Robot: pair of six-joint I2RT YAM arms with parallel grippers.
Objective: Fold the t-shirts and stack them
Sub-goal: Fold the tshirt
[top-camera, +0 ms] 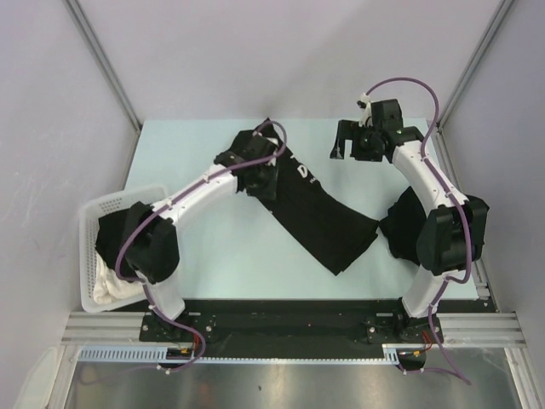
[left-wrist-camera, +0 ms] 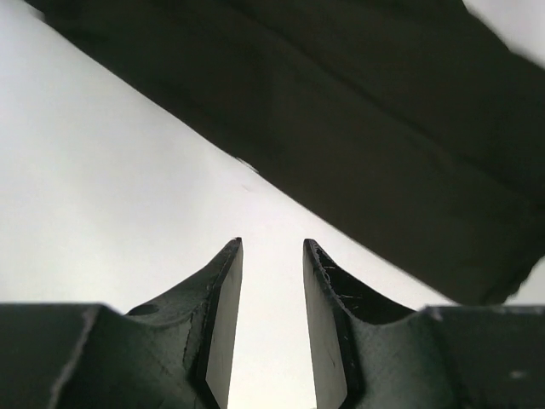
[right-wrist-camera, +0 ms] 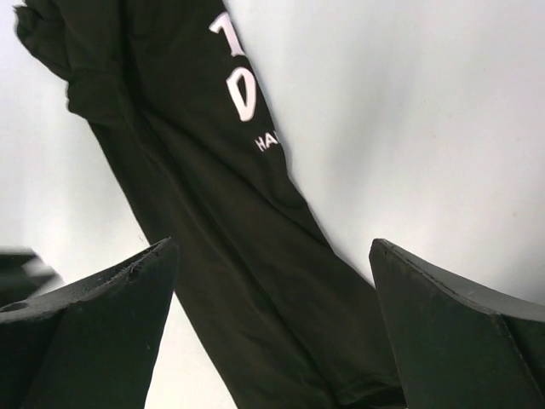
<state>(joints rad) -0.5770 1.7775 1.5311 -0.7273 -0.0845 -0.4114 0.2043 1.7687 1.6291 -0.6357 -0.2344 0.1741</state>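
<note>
A black t-shirt [top-camera: 328,226], folded into a long strip with white lettering [top-camera: 305,173], lies slanting across the middle of the table. My left gripper [top-camera: 262,181] hangs over its far-left end. In the left wrist view that gripper [left-wrist-camera: 272,243] is open a little with only bare table between its fingers, and the t-shirt [left-wrist-camera: 383,128] lies just ahead of the tips. My right gripper [top-camera: 351,149] is raised at the back right, clear of the cloth. Its wrist view shows the gripper [right-wrist-camera: 272,247] wide open, looking down on the t-shirt [right-wrist-camera: 221,213] and the lettering [right-wrist-camera: 241,89].
A second black t-shirt [top-camera: 397,223] is bunched at the right, partly hidden behind my right arm. A white lattice basket [top-camera: 85,230] at the table's left edge holds dark fabric [top-camera: 115,234] and a white cloth [top-camera: 115,288]. Grey walls close in the table on three sides.
</note>
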